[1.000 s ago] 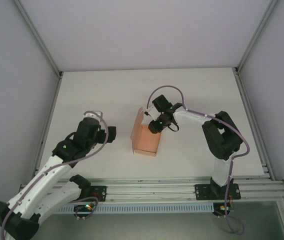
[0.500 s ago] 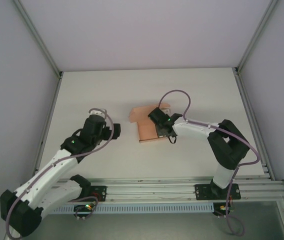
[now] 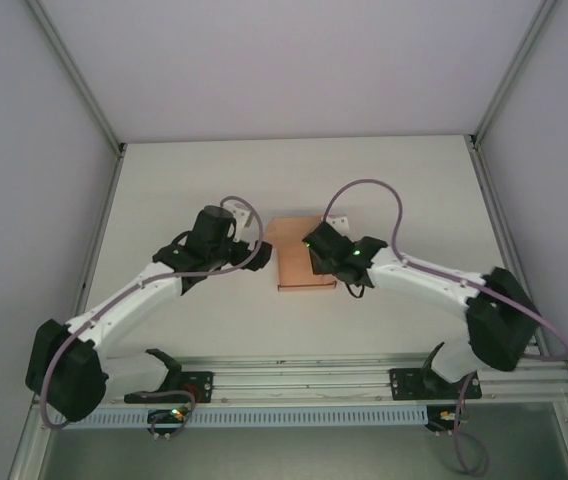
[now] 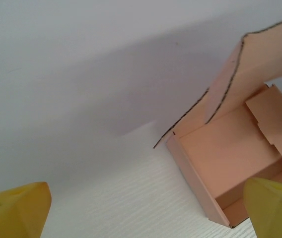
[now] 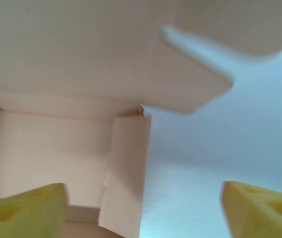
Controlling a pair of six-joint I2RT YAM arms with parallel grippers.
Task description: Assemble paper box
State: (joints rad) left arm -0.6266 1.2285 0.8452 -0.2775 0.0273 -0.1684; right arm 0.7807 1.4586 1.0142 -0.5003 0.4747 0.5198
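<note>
Salmon-pink card paper box (image 3: 299, 268), flap raised, sits between left end effector (image 3: 256, 250) and right end effector (image 3: 316, 248), both wide.

The paper box (image 3: 299, 265) is sitting between my left gripper (image 3: 262, 252) and right gripper (image 3: 314, 252), blocking the straight way across. Its raised flap (image 4: 260, 59) is overhanging the tray. Bare table (image 3: 214, 180) is lying open beyond, with side walls (image 3: 34, 150) hemming me in.
</note>
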